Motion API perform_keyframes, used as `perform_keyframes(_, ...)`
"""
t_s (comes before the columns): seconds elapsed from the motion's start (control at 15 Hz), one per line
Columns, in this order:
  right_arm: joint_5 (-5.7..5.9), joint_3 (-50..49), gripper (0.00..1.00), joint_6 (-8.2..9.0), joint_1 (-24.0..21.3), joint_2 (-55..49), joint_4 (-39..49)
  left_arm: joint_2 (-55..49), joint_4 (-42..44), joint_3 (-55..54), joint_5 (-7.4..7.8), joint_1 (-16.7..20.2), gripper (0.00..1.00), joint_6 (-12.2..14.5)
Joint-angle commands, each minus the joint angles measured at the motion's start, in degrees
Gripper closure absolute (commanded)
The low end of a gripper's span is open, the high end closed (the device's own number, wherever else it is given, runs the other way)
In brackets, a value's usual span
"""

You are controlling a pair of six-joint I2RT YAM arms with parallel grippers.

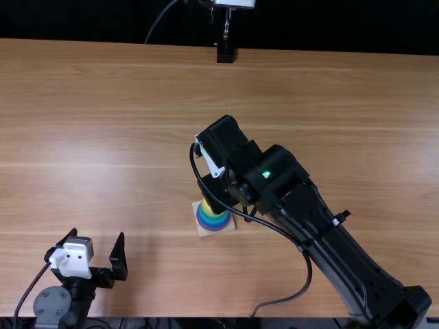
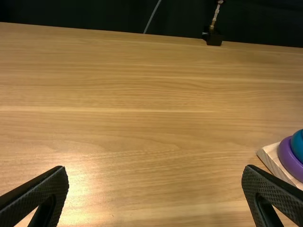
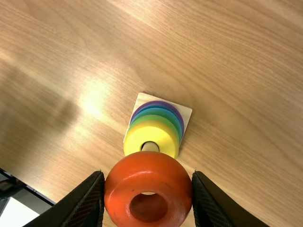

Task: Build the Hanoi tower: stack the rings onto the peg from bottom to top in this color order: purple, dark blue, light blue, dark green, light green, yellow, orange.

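Observation:
In the top view, my right gripper (image 1: 217, 193) is over the ring stack, partly covering it. In the right wrist view my right gripper (image 3: 148, 176) is shut on the orange ring (image 3: 147, 161), held off the stack near the top of the wooden peg (image 3: 150, 146). Around the peg lies the yellow ring (image 3: 152, 132) on top, with green, blue and purple (image 3: 135, 113) edges below it, on a square wooden base (image 3: 185, 111). My left gripper (image 1: 98, 235) stands open at the near left; the left wrist view shows my left gripper (image 2: 155, 172) with nothing between its fingers.
The wooden table (image 1: 103, 137) extends around the stack. A black stand with a metal rod (image 1: 226, 53) is at the far edge. The right arm (image 1: 329, 240) crosses the table's near right part, with a cable looping beside it.

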Motion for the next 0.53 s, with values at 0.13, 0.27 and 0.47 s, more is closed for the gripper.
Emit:
perform_keyframes(0.13, 0.39, -0.77, 1.00, 0.18, 0.37, 2.64, 0.14, -0.67, -4.44, -6.07, 0.54, -0.20, 0.00, 0.88)
perform_keyframes(0.27, 0.39, -0.77, 1.00, 0.18, 0.37, 2.73, 0.35, -0.67, -4.44, -6.07, 0.54, -0.20, 0.00, 0.88)
perform_keyframes(0.47, 0.39, -0.95, 1.00, 0.18, 0.37, 4.40, 0.03, -0.67, -4.44, -6.07, 0.54, -0.20, 0.00, 0.88)
